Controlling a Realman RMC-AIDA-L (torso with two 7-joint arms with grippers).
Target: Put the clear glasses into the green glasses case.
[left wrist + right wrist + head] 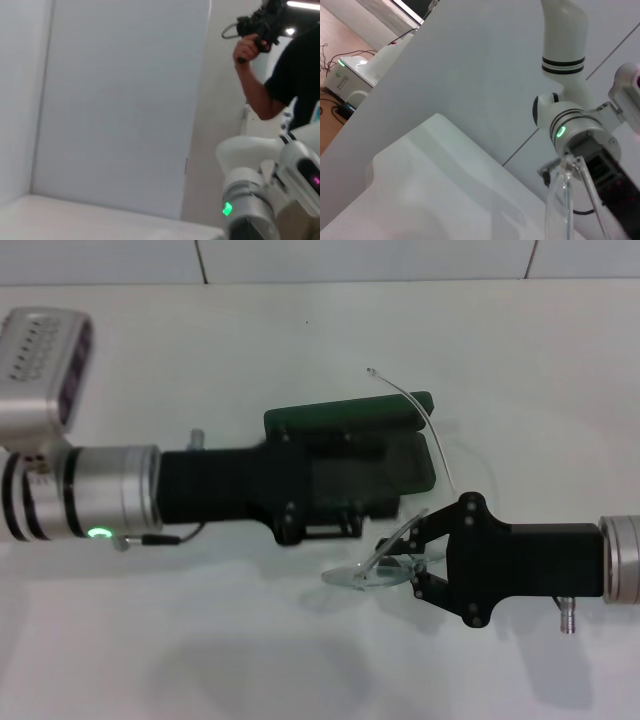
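The white surface (300, 660) carries the whole job, and the left arm reaches across it from the left, its black left gripper (330, 495) lying over the green case (400, 440). The case sits open near the middle, lid raised at the back; the left fingers are partly open against it, and they seem placed to steady it. The right gripper (405, 558) comes in from the right, its fingers closed narrowly on the clear glasses (375, 568), held just in front of the case with one temple arm sticking up over the lid. In the right wrist view the glasses (567, 200) show close up as a clear curved strip.

To do this step well, I judge the right arm should lift the glasses over the front edge of the case, line their length up with its length, and fold or tuck the raised temple arm so it does not catch the lid. Release only once the lens rests on the lining.

Count: one surface, two arms, one case, one pair of glasses.
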